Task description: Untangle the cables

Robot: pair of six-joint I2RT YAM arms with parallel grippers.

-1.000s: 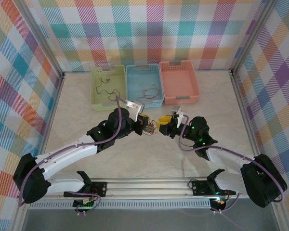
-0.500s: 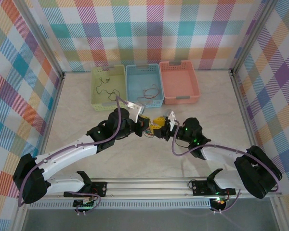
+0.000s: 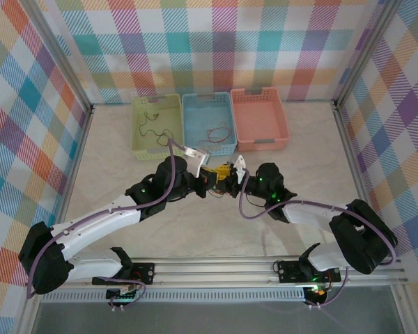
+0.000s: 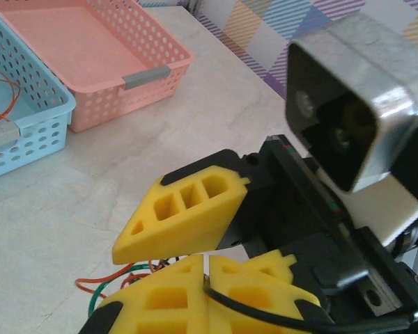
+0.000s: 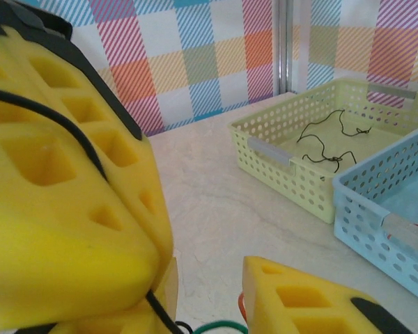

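A small clump of red, orange and green cables (image 4: 101, 287) lies on the table under the two grippers, mostly hidden in the top view. My left gripper (image 4: 207, 275) is shut, its yellow pads pinching a black cable (image 4: 265, 312) that trails from their tip. My right gripper (image 5: 205, 292) is open, tip to tip with the left one (image 3: 210, 179). Its fingers (image 4: 181, 216) stand on either side of the left pads. A green cable loop (image 5: 216, 325) and a bit of orange cable show low between the right fingers. From above, the right gripper (image 3: 226, 175) touches the left.
Three baskets stand at the back. The green one (image 3: 157, 125) holds black cables (image 5: 327, 142), the blue one (image 3: 209, 122) holds red and orange cables, and the pink one (image 3: 259, 118) is beside them. Checked walls close the table on three sides.
My right arm has swung left until its fingers reach the left gripper's tips. Its jaws have narrowed a little. The left arm has stayed put, still shut.
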